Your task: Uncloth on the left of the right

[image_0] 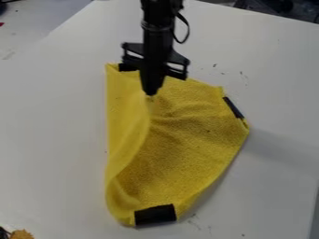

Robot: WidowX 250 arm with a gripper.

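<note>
The black gripper [150, 94] hangs from the top edge over the upper part of the yellow cloth [187, 144]. Its fingers are together at the tip, shut on the cloth, and wrinkles spread from that spot to the right. Along the left side a smoother flap of the cloth lies folded, its edge curving from the fingertips down to the lower left. Black patches mark the cloth at the bottom, at the right edge and at the top left, the last partly behind the gripper.
The cloth lies on a white table [50, 140] with a few small dark specks. An orange-brown fuzzy object [21, 234] sits at the bottom left corner, beside something dark. Dark items stand beyond the table's far edge at the top right.
</note>
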